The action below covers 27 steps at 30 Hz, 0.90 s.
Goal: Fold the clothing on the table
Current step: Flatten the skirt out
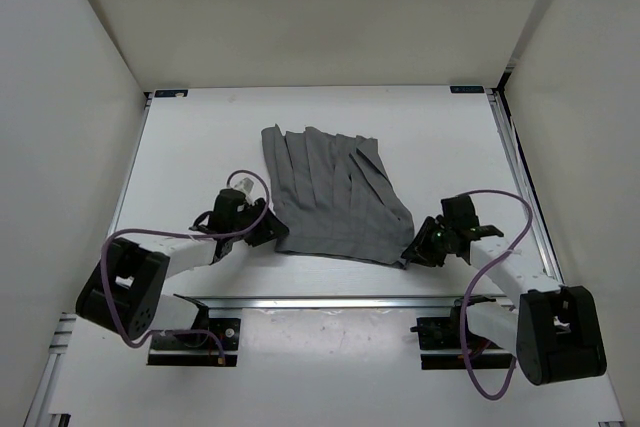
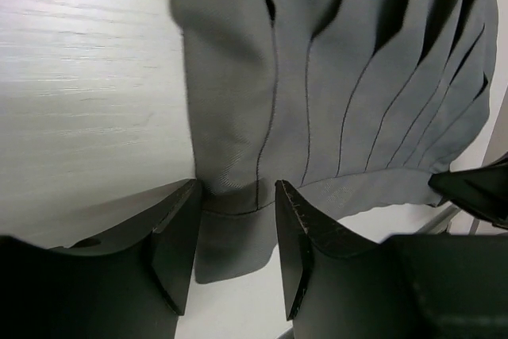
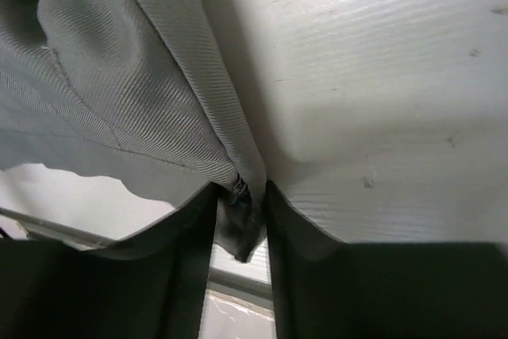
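The clothing (image 1: 335, 197), a grey pleated piece, lies flat on the white table (image 1: 200, 147), fanning wider toward the near edge. My left gripper (image 1: 278, 232) is at its near left corner. In the left wrist view this gripper (image 2: 236, 196) is open, and the hem of the clothing (image 2: 333, 77) lies between its black fingers (image 2: 178, 236) without being pinched. My right gripper (image 1: 412, 252) is at the near right corner. In the right wrist view it (image 3: 240, 196) is shut on a bunched corner of the clothing (image 3: 119, 93), which is lifted slightly off the table (image 3: 381, 77).
A silver rail (image 1: 330, 302) runs along the near edge just behind both grippers, and another rail (image 1: 520, 177) lines the right side. White walls enclose the table on three sides. Purple cables (image 1: 250, 182) loop above each arm.
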Each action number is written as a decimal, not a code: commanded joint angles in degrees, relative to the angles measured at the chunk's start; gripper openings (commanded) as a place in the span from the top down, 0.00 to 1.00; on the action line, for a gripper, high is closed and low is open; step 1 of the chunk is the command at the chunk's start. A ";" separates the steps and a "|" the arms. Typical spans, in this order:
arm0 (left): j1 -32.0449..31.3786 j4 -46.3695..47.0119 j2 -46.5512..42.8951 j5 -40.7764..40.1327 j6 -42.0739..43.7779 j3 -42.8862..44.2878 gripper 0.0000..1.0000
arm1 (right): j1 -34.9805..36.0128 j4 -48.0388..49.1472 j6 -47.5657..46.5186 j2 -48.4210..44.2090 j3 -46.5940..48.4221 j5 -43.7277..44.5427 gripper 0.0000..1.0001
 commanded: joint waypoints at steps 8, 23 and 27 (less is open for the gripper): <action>-2.15 -2.48 3.53 4.30 3.03 -1.65 1.00 | -2.41 0.17 -4.48 2.85 5.67 1.05 1.00; 8.03 -16.92 -12.23 12.97 4.97 27.87 1.00 | 3.03 -6.87 -14.67 -0.83 36.76 10.10 1.00; 9.72 -14.79 -10.37 17.30 3.46 34.19 1.00 | 2.77 -3.45 -18.01 -3.65 40.04 11.60 1.00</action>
